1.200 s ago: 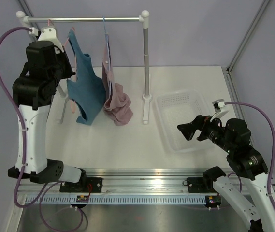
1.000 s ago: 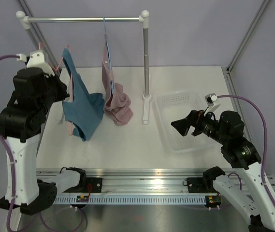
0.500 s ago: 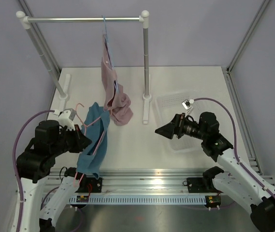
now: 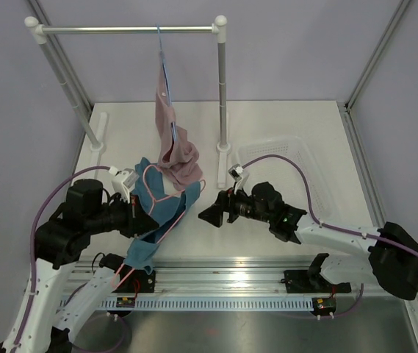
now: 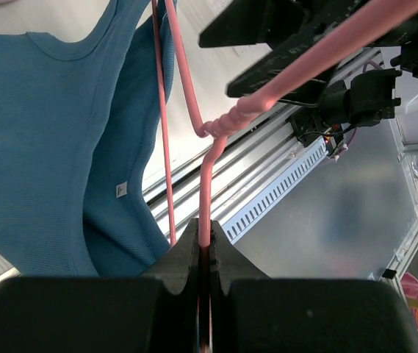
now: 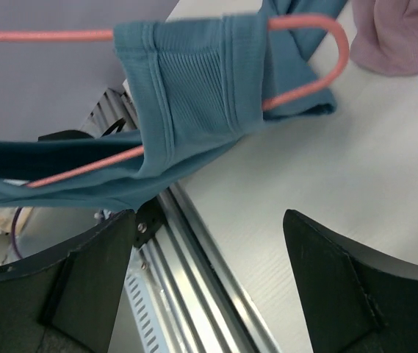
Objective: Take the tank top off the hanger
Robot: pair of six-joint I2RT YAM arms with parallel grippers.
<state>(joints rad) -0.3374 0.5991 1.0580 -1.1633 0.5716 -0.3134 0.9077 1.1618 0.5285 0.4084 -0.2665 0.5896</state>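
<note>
My left gripper [image 4: 137,215] is shut on the neck of the pink hanger [image 4: 181,197] and holds it low over the table's front left. In the left wrist view the jaws [image 5: 204,248] pinch the pink wire [image 5: 206,173] just below its twisted neck. The teal tank top [image 4: 147,246] still hangs on the hanger and droops over the front rail; it fills the left of that view [image 5: 47,140]. My right gripper [image 4: 209,215] is open and empty, just right of the hanger's end. In the right wrist view [image 6: 209,283] a teal strap [image 6: 194,81] wraps the hanger's shoulder [image 6: 308,82] ahead of the jaws.
The clothes rack [image 4: 128,30] stands at the back, with a light blue hanger [image 4: 162,59] carrying a pink-mauve garment [image 4: 175,151] that also shows in the right wrist view [image 6: 403,37]. A white basket [image 4: 297,158] lies at the right. The metal rail [image 4: 216,283] runs along the front edge.
My left arm has lifted the hanger with the tank top off the rack bar and brought it down to the table's front. My right arm has swung left, toward the hanger.
</note>
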